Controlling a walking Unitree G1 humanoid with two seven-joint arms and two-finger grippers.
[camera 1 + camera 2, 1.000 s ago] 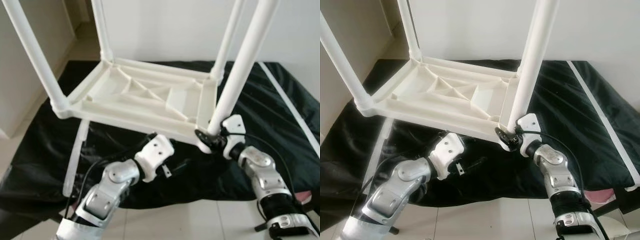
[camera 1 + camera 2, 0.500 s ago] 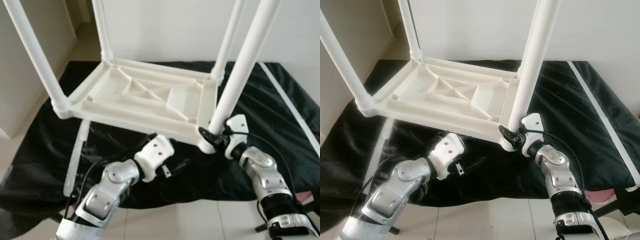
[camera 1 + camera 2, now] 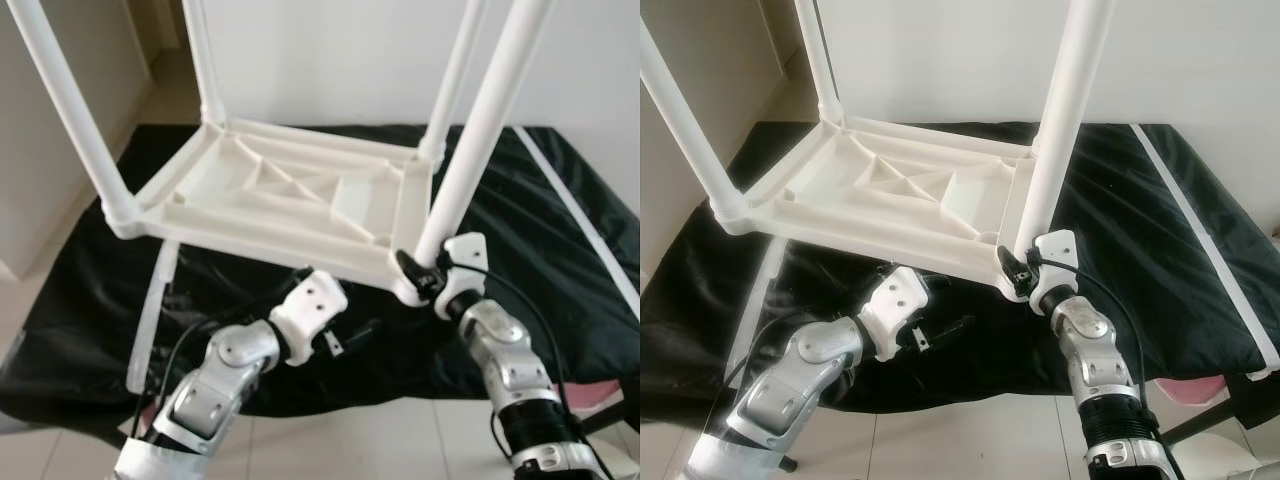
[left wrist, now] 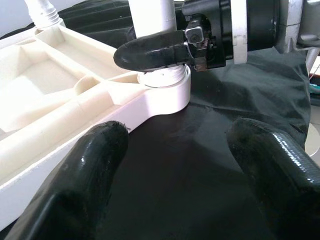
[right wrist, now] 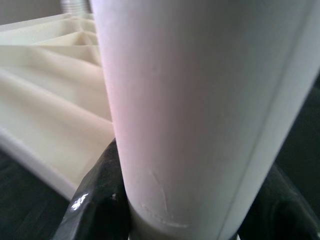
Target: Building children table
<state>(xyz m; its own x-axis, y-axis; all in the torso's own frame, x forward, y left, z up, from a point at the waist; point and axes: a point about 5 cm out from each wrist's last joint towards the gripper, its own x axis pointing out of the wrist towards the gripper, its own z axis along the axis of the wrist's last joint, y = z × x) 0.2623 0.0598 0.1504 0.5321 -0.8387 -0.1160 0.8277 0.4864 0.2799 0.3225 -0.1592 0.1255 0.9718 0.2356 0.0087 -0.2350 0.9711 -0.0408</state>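
Observation:
The white plastic table top (image 3: 290, 195) lies upside down on a black cloth (image 3: 90, 290), with legs standing up from its corners. My right gripper (image 3: 415, 272) is shut on the near right leg (image 3: 470, 150) just above its corner socket (image 4: 167, 87). The same leg (image 5: 200, 100) sits close between the black fingers (image 5: 95, 195) in the right wrist view. My left gripper (image 3: 350, 335) is open and low over the cloth, just in front of the table's near edge. Its two fingers (image 4: 85, 175) point at that socket with nothing between them.
A flat white strip (image 3: 150, 310) lies on the cloth at the left, under the table's overhang. A white strip (image 3: 580, 215) runs along the cloth's right side. A pink object (image 3: 1185, 395) sits on the tiled floor at the lower right. A wall stands behind.
My right forearm has swung slightly left while still holding the leg's base, and the leg's top has shifted a little left. The left arm has not moved.

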